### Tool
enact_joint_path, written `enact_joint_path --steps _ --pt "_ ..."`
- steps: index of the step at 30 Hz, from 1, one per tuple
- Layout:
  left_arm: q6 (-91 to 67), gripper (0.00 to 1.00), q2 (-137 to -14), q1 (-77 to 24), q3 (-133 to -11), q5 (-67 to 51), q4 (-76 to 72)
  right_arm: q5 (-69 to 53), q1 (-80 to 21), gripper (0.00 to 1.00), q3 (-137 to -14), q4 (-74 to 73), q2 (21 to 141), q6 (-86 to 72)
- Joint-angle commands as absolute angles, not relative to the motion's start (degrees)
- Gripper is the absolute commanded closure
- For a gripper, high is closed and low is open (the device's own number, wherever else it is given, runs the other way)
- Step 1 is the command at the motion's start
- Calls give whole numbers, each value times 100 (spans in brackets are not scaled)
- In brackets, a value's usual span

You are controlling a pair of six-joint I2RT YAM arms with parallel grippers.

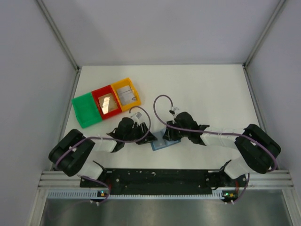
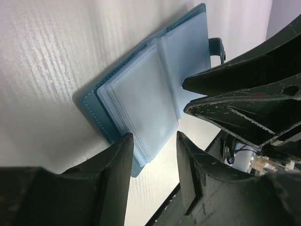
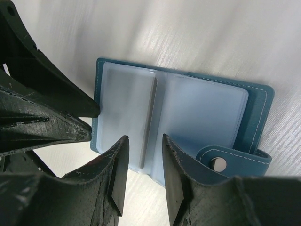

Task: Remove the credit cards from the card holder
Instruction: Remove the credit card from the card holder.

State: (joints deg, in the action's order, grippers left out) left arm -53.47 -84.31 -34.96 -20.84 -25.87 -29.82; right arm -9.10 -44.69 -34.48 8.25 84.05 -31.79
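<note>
right gripper [image 3: 144, 137] has its jaws part-way apart, straddling the lower end of a thin dark strip [image 3: 148, 122] at the fold of the card holder [image 3: 207, 106]; there's a gap on both sides, so it's not clamped on anything imo; left gripper [image 2: 154, 136] is part open too, astride the holder's corner, and I can't tell if it's pinching the sleeves or just pinning them; holder lies open on the table [image 1: 211, 94] close to the near edge, abt the middle, btw the two grippers; looks like the step is fishing a card out while the other arm steadies; next move prob needs the right jaws to close on that strip alone, not the sleeve, then pull along the pocket; can't tell if the strip is a card edge or a sleeve leaf, pockets are frosted; red tray [image 1: 101, 90] and yellow tray [image 1: 121, 84], nearer the far-left corner, hold smth flat, too small to ID
</note>
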Motion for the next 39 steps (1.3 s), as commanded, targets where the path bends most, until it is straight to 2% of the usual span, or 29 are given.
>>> enact_joint_path --steps 1,16,25,39 --pt "-5089 52 -8069 -3533 -2294 -2162 -2498 -940 -4403 66 -3384 1125 8367 -3226" --pt "-5098 52 -8613 -3727 -2777 -2373 -2505 -1046 -4412 66 -3401 1266 8508 -3226" --pt "-4817 50 -8024 -3735 -2865 -1644 -1521 -1037 -4403 66 -3384 1266 8543 -3199" --pt "-4860 50 -8455 -3823 -3111 -1872 -1749 -1099 -4395 66 -3375 1318 8640 -3226"
